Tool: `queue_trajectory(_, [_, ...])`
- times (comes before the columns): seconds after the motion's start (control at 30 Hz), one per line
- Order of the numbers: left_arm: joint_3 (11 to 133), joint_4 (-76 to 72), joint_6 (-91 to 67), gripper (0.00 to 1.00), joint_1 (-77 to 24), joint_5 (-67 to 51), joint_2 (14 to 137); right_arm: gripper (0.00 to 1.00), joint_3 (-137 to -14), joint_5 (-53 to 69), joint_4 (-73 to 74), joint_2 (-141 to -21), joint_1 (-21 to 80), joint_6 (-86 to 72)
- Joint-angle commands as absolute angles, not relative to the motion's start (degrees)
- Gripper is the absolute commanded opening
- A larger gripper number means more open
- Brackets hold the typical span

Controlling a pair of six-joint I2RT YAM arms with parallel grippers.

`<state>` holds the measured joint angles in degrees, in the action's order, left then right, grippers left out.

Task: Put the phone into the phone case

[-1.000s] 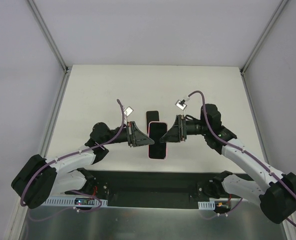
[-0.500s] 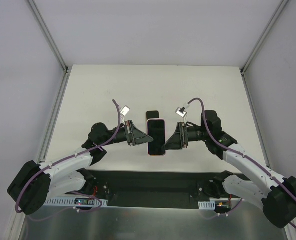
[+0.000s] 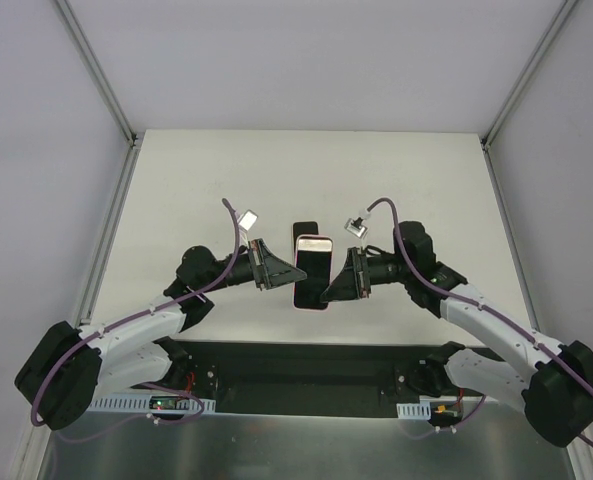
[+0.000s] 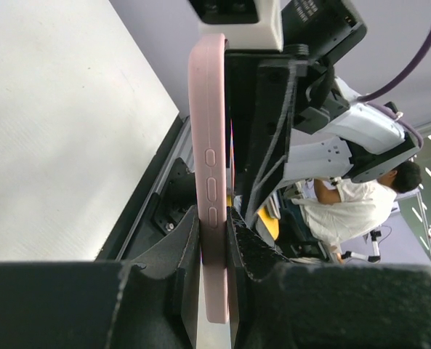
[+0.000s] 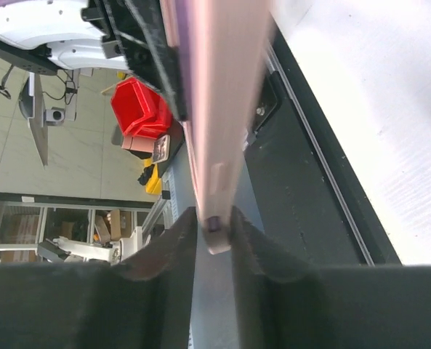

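Holding the pink phone case (image 4: 208, 131) in the left pincer over the counter (image 3: 206, 180).
Clamps one long side, beside the side buttons (image 4: 210, 193), in the left pincer (image 4: 214, 240), narrowed tight on the rim; closes the right pincer around the opposite side, not yet clamped onto it. Shows the phone (image 3: 314, 268), dark face up, framed by pink between both pincers.

- Two robot arms: left arm (image 3: 136, 325), right arm (image 3: 496, 325).
- Two claws: left claw (image 3: 288, 272), right claw (image 3: 330, 288).
- One pink phone case (image 4: 209, 145).
- One dark-faced phone (image 3: 314, 262) within its rim.
- One other dark flat slab (image 3: 305, 230) on the surface (image 3: 196, 190); its kind cannot be told.
- Two purple cables, one on each arm.
- One red bin (image 5: 139, 109) beyond the surface.
- One person in white (image 4: 346, 207).
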<state>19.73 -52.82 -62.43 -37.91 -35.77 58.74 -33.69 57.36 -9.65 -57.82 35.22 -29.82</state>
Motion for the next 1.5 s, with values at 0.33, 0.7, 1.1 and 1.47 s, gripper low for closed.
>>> queue_trajectory(0.33, [22.50,-48.25,-54.40,0.15,-37.71,-36.38,56.86,0.02,-38.93,54.49,-4.57,-61.79,36.65,-27.34])
queue_trajectory(0.7, [22.85,-60.64,-58.98,0.00,-37.70,-45.69,62.22,0.35,-40.52,55.38,-0.97,-60.73,36.65,-23.82])
queue_trajectory(1.1, [24.70,-54.94,-54.58,0.00,-37.71,-54.67,60.91,0.60,-43.59,54.31,-0.44,-57.74,29.71,-25.05])
queue_trajectory(1.47, [25.40,-51.17,-53.97,0.00,-37.70,-54.14,61.52,0.24,-45.26,57.39,-0.61,-58.45,29.18,-23.91])
